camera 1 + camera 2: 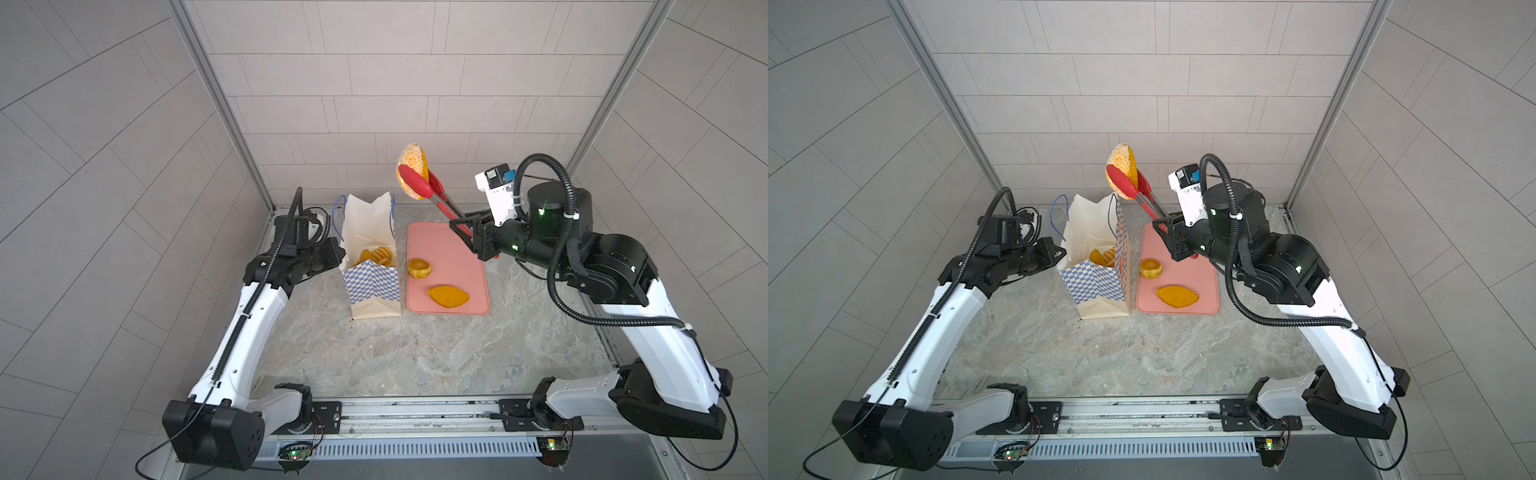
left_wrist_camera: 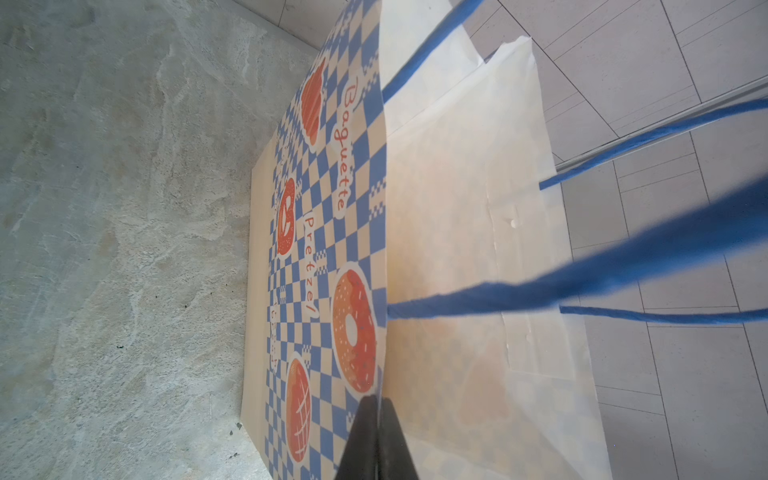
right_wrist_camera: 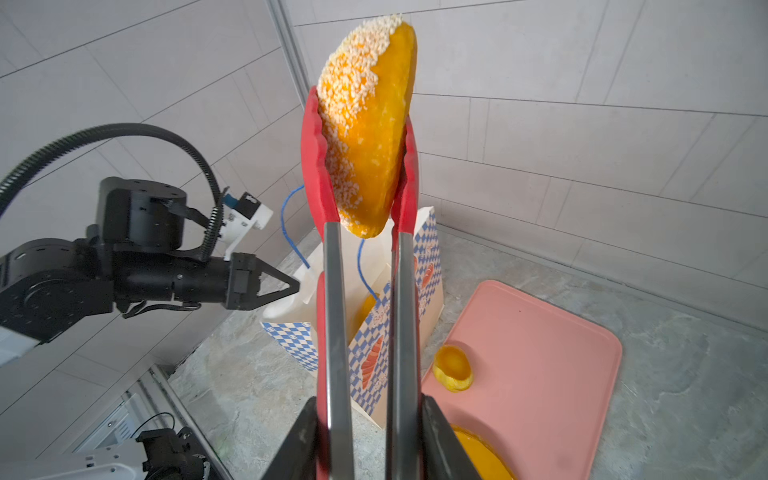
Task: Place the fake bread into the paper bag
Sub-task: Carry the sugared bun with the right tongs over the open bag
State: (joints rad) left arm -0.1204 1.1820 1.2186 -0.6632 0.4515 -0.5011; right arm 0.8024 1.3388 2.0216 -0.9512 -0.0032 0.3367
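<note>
Right pincer (image 3: 370,440) is clenching long red-tipped steel tongs (image 3: 334,316) that are gripping the sesame-crusted golden toy bun (image 3: 365,124) at upper centre, above-right of the cream blue-checked paper bag (image 1: 372,286); left pincer (image 2: 376,415) is pinching its rim. Best carrying leftward, lowering inside before relaxing.

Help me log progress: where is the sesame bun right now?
In both top views the sesame bun is in the air, pinched in the red tongs the right gripper holds, by the paper bag's far right corner.

Bright even light, soft shadows, straight lines bowed at edges, nearest blue cord (image 2: 623,270) blurred
</note>
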